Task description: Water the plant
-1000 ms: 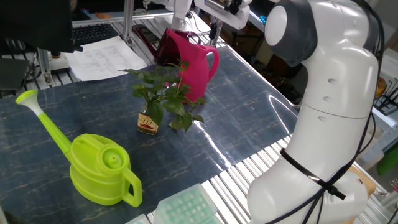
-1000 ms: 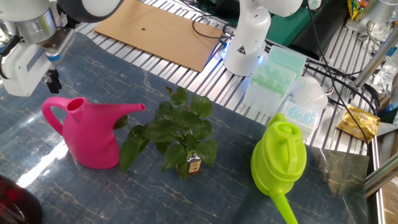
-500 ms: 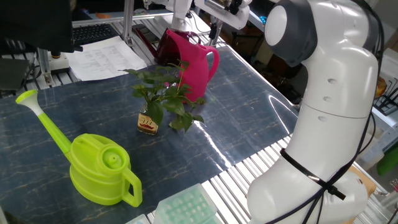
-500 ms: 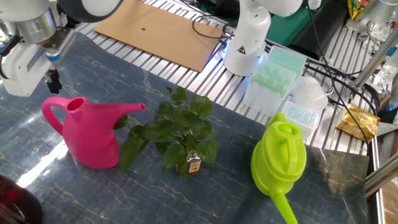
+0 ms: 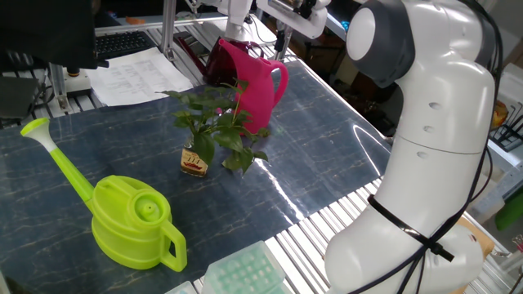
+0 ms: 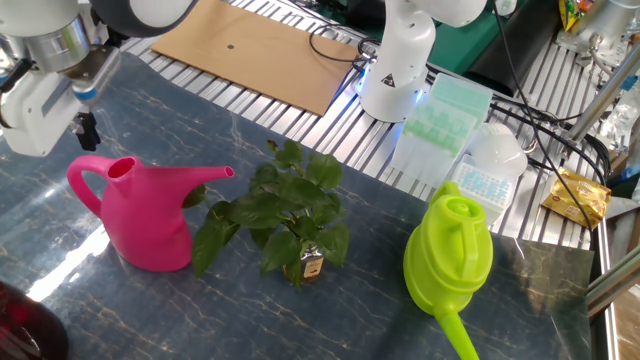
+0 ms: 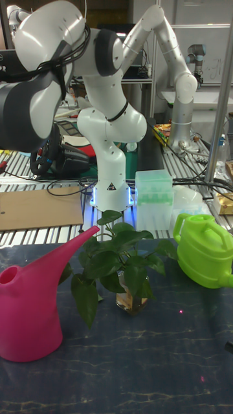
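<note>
The plant [image 5: 216,122], a leafy green sprig in a small amber bottle [image 5: 194,161], stands mid-table. Its leaves [image 6: 290,210] nearly touch the spout of a pink watering can [image 6: 140,215], which stands upright beside it. A lime green watering can [image 5: 135,220] sits on the plant's other side, apart from it. My gripper [image 6: 85,130] hangs just above and behind the pink can's handle and holds nothing. Only one dark finger shows, so its opening is unclear. The tall view shows the plant [image 7: 120,265] and both cans but not the gripper.
A teal rack of tips [image 6: 435,110] and white lidded boxes sit by the robot base [image 6: 395,70]. A cardboard sheet [image 6: 255,45] lies on the slatted frame. Papers [image 5: 131,73] and a dark red vessel [image 5: 219,61] lie behind the pink can.
</note>
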